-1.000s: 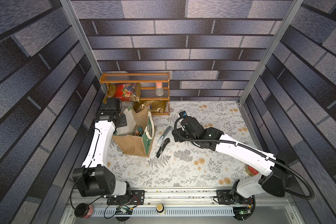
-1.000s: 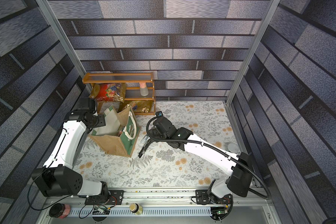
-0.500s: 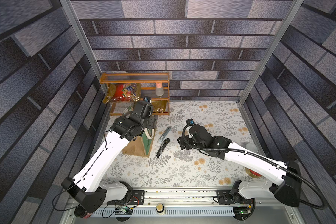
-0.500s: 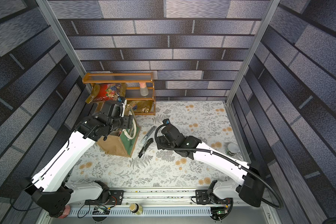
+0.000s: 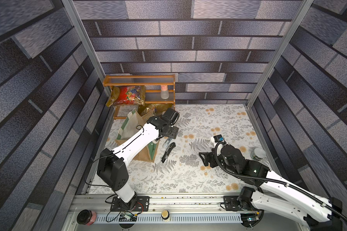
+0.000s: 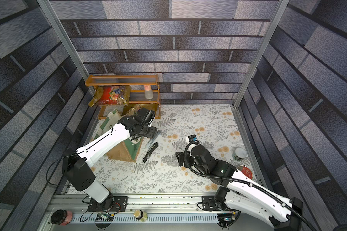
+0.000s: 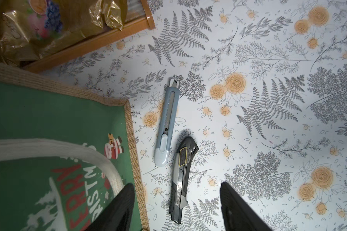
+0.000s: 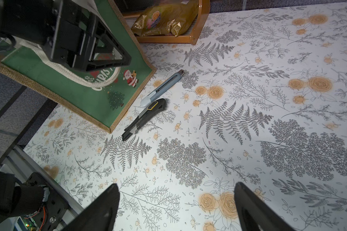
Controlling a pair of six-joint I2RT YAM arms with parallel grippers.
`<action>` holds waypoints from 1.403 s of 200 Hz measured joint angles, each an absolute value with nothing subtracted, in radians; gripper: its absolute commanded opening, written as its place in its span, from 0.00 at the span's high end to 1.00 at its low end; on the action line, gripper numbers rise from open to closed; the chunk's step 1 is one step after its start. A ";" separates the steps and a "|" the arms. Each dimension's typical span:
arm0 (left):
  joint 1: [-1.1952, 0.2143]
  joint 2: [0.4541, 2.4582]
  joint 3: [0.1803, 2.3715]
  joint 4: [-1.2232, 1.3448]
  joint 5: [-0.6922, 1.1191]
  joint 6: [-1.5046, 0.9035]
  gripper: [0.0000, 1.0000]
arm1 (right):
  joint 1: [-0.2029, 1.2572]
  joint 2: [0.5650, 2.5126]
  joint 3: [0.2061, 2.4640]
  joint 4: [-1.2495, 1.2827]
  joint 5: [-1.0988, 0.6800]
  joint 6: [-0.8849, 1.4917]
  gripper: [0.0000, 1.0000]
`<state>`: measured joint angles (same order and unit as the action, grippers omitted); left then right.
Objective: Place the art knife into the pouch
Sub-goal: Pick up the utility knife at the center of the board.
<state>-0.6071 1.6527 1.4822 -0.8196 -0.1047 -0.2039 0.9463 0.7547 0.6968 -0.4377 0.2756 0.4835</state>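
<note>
Black-and-grey plastic, the art knife (image 5: 168,152) lies flat on the floral tabletop (image 5: 208,120), left of the frame's centre in both top views. It is just right of the pouch (image 6: 133,149) and beside a pale blue cutter (image 6: 153,139) (which of the two the task means is a judgement). The left gripper (image 7: 176,192) hovers above it, fingers spread, holding nothing. The right gripper (image 8: 176,187), at lower right, is spread too. The step looks like the approach. Next: descend, straddle the handle, pinch, and lift over the pouch's open mouth.
</note>
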 measured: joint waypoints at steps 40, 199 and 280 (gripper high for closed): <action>-0.608 1.690 1.379 -0.773 -0.039 -0.238 0.32 | 0.946 0.709 0.663 -0.438 0.257 0.502 0.09; -0.627 1.895 1.249 -0.656 -0.071 -0.264 0.42 | 0.946 0.743 0.662 -0.439 0.237 0.528 0.10; -0.614 1.899 1.249 -0.636 -0.089 -0.262 0.64 | 0.946 0.768 0.662 -0.436 0.234 0.545 0.10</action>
<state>-0.6140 1.8992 1.2488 -0.6357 -0.0887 -0.2623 0.9459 0.7685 0.6624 -0.4358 0.2337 0.5449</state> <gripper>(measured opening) 0.387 0.901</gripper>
